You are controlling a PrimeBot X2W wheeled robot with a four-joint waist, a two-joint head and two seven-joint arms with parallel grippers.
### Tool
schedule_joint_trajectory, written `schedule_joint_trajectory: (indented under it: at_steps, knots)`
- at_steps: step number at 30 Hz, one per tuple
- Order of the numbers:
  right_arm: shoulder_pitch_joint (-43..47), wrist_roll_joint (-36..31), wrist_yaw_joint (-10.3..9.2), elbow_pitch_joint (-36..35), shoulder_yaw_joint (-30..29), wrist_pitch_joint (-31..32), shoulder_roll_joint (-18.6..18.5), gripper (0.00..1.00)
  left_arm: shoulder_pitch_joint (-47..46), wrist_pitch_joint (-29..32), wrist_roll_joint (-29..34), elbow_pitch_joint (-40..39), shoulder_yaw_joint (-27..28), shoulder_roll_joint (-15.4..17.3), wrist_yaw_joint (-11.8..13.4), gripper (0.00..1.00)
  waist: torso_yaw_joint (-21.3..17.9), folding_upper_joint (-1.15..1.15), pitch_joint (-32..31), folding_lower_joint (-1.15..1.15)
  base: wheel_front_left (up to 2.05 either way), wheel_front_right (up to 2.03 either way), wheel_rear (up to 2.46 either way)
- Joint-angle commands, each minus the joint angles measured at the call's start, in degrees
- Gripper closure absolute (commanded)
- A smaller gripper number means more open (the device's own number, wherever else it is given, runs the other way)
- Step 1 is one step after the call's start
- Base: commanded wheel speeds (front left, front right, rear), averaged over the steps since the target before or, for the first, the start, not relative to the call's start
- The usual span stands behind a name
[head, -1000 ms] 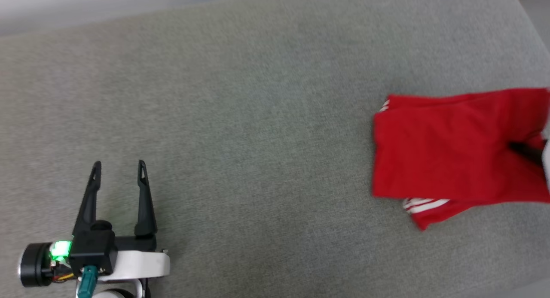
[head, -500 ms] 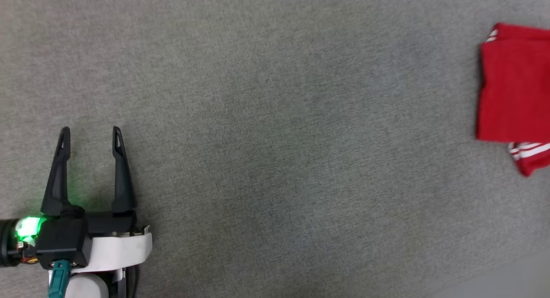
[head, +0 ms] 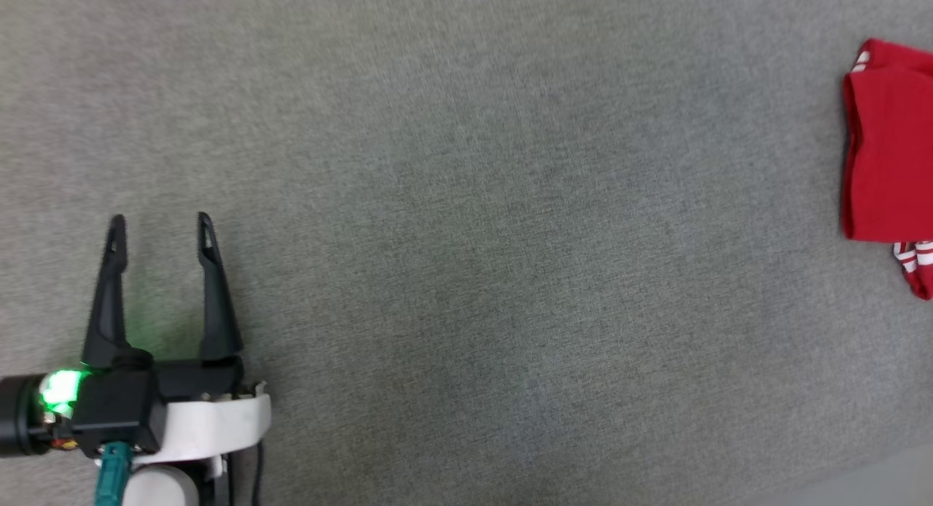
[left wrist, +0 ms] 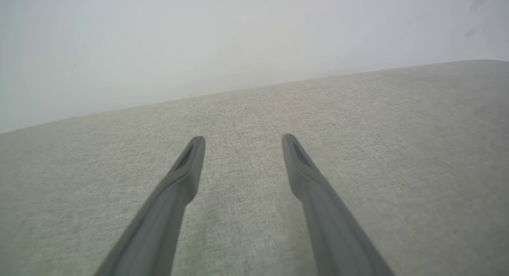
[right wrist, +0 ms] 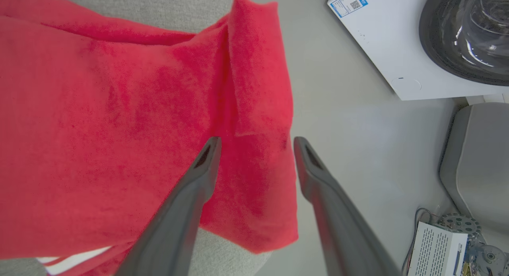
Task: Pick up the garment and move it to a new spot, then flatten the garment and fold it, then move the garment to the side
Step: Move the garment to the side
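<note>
The garment is a folded red shirt with white striped trim, lying at the far right of the grey cushioned surface. In the right wrist view the garment reaches the surface's edge and droops a little over it. My right gripper hovers over that edge, open, its fingers apart and clamping nothing. My left gripper rests at the lower left of the surface, far from the garment, open and empty. The left wrist view shows the left gripper above bare grey fabric.
Beyond the surface's edge lies pale floor. On it stand a white washing machine, a grey rounded unit and a white vented box with cables. A pale wall backs the surface.
The head camera has swung, so the garment now sits at the picture's right edge. The dark right finger seen on the garment a second ago has left that picture. The left gripper stays open.
</note>
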Motion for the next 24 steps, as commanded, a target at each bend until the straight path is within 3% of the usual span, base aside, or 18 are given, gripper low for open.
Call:
schedule_joint_trajectory:
  at_steps: [1, 7, 11, 18, 24]
  knots:
    - [0.5, -1.3, -0.07, 0.2, -0.7, -1.0, 0.1, 0.00, 1.1, 0.1, -0.3, 0.4, -0.5, -0.6, 0.3, 0.00, 1.3, 0.00, -3.3, -0.01, 0.00, 0.00, 0.00]
    - [2.6, -7.3, -0.07, -2.2, -2.6, -7.1, -1.4, 0.00, 3.4, 0.0, -1.0, 2.0, -1.5, -2.6, 0.8, 0.00, 3.9, 0.00, -10.4, -0.01, 0.00, 0.00, 0.00]
    - [4.1, -11.5, -0.07, -4.9, -5.4, -14.9, 0.3, 0.00, 5.5, 0.0, -1.4, 3.3, -1.8, -3.6, 1.0, 0.00, 5.6, 0.00, -14.9, -0.01, 0.00, 0.00, 0.00]
    - [6.9, -18.5, -0.07, -9.3, -10.9, -31.3, 8.6, 0.00, 9.0, 0.0, -2.1, 5.5, -1.7, -5.1, 1.3, 0.00, 8.2, 0.00, -21.6, -0.01, 0.00, 0.00, 0.00]
    - [11.0, -20.2, -0.07, -12.7, -12.5, -42.8, 17.2, 0.00, 11.1, 0.0, -2.2, 6.9, -2.0, -5.8, 1.1, 0.00, 10.3, 0.00, -25.4, -0.01, 0.00, 0.00, 0.00]
